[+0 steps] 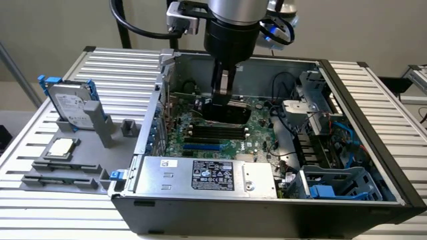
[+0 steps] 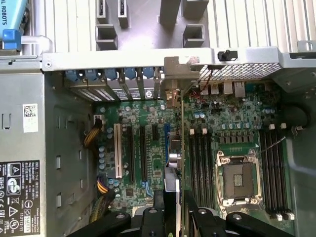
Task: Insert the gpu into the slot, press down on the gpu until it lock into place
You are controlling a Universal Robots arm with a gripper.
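Note:
My gripper (image 1: 220, 100) reaches down into the open computer case and is shut on the gpu (image 1: 227, 112), a flat black card hanging upright above the motherboard. In the wrist view the gpu (image 2: 173, 168) shows edge-on between my two black fingers (image 2: 148, 222), and its metal bracket end points toward the case's rear wall. The slot (image 1: 202, 147) is a bright-blue strip on the green board, in front of the card and apart from it in the exterior view. In the wrist view the slot (image 2: 167, 129) lies right beside the card's edge and is partly covered by it.
A silver power supply (image 1: 207, 175) sits at the case's near side. Black memory strips (image 1: 215, 131) flank the square CPU socket (image 2: 238, 177). A hard drive with blue rails (image 1: 70, 105) stands on the grey fixture at the exterior view's left.

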